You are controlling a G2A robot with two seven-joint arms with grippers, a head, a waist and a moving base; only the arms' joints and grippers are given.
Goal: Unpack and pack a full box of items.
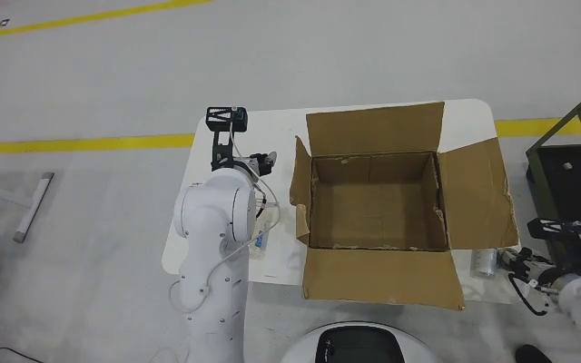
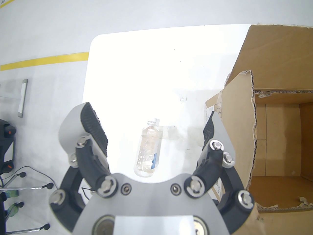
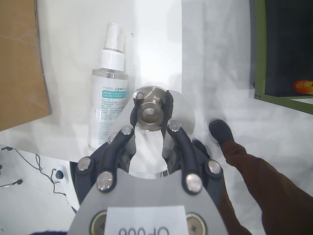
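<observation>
With right jaws opening around the flanged metal bushing beside the spray bottle (counter corner), let go, leave it on the table and draw the gripper away. Centre released left jaws over the lying plastic bottle.

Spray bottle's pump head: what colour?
White pump head; best in right wrist view.

Right gripper opening around a metal flanged bushing, at the white table edge. Spray bottle lies flat just beside it. The bottle sits between the gripper and a cardboard box flap.
</observation>
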